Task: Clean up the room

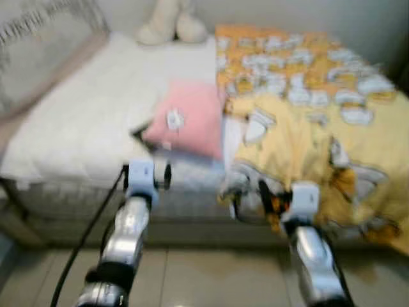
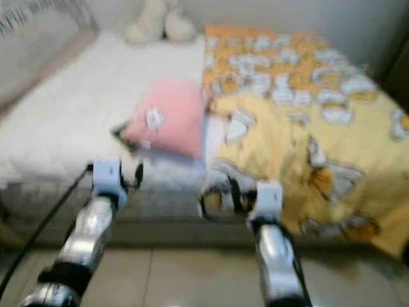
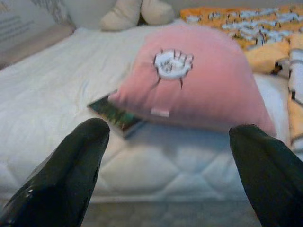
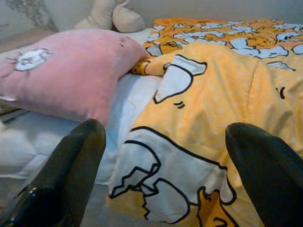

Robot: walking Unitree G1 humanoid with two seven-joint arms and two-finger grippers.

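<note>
left gripper (image 3: pixel 165 175) fingers spread wide, at mattress edge facing pink pillow (image 3: pixel 199 80) | right gripper (image 4: pixel 165 175) also wide, over yellow blanket (image 4: pixel 227 94) hanging off bed (image 1: pixel 83 128) | pillow lies flat, tag toward the gripper, covering a dark flat item (image 3: pixel 116 113), mostly hidden | head views blurred

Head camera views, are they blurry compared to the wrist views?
Left eye and right eye views: smeared, the pillow and blanket are soft. Left wrist view: sharper, pillow patch readable, left hand open. Right wrist view: sharpest, blanket print crisp, right hand open.
</note>
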